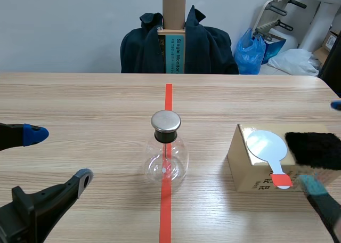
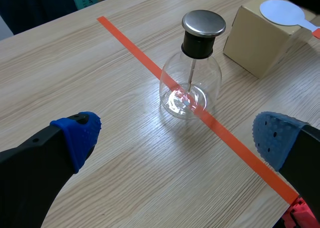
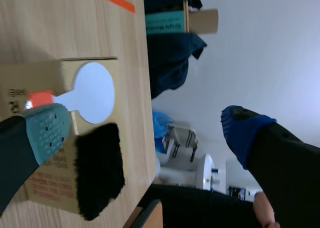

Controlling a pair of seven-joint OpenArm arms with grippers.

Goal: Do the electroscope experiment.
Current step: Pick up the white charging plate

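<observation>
Over on the left, the left claw (image 1: 56,155) hangs low above the surface (image 1: 80,102) with its fingers spread wide and nothing between them. It points toward the middle, as if lined up to steady what stands there.

That is the electroscope (image 1: 166,152), a clear glass flask with a metal cap (image 1: 165,121) and a thin rod running down inside. It stands upright right on the orange-red tape line (image 1: 168,96), which I take to be its marked spot, midway between the arms and well apart from the left claw.

To its right is a cardboard box (image 1: 248,171), serving as a raised stand. On top lies a white disc paddle (image 1: 265,146) with a red handle (image 1: 281,179) that juts past the near edge, easy to pinch. Just beside the paddle is a black fur cloth (image 1: 314,150), presumably there for rubbing up a charge.

The right claw (image 3: 145,130) is over the box, open and empty, with one teal fingertip (image 3: 47,133) just beside the red handle. I judge the paddle is not yet picked up, so the experiment has barely started.
</observation>
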